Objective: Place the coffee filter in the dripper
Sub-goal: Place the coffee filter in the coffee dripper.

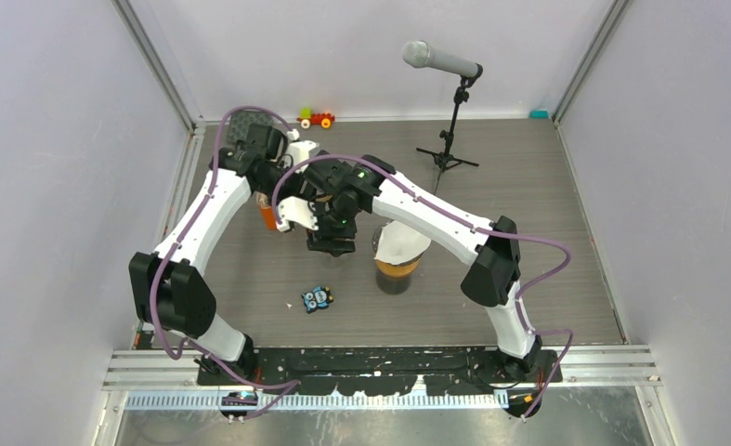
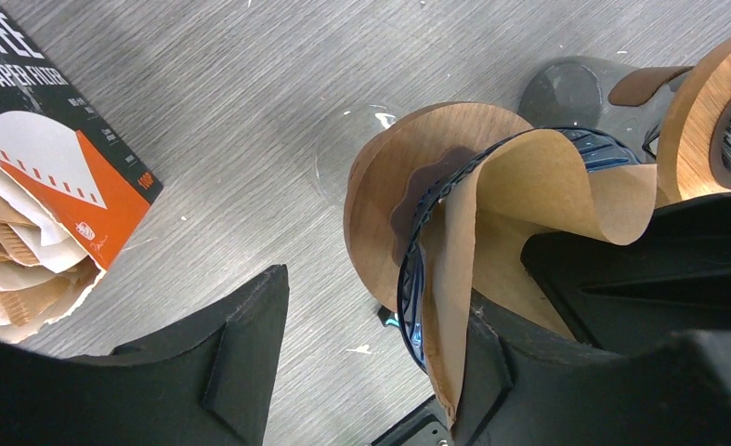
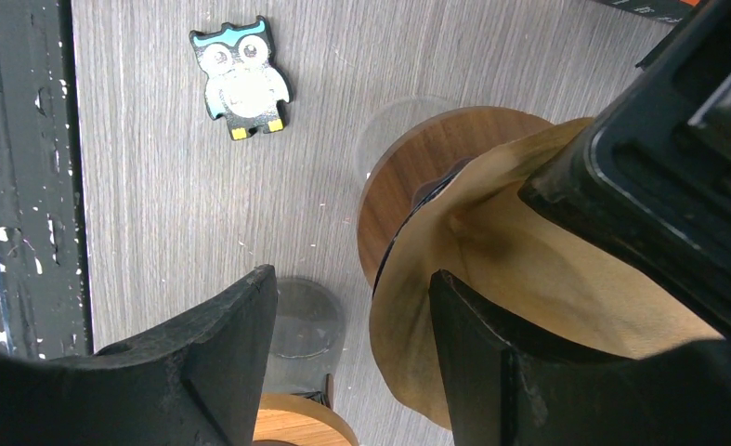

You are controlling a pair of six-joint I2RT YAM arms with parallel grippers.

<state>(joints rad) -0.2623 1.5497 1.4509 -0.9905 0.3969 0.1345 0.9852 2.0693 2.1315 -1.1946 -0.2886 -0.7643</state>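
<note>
The brown paper cone filter [image 2: 547,186] sits crumpled in the wooden-collared blue dripper [image 2: 380,195]. Directly above it, the left end effector [image 2: 371,367] and right end effector [image 3: 352,339] gape apart, seemingly each poking one finger inside.

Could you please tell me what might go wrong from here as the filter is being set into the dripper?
1. The coffee filter looks buckled rather than flat against the dripper, so it may not seat properly.
2. One finger of the left end effector appears to touch the paper, so pulling away could drag the filter out.
3. The right end effector crowds the same spot, so the two might bump or tip the dripper.
</note>
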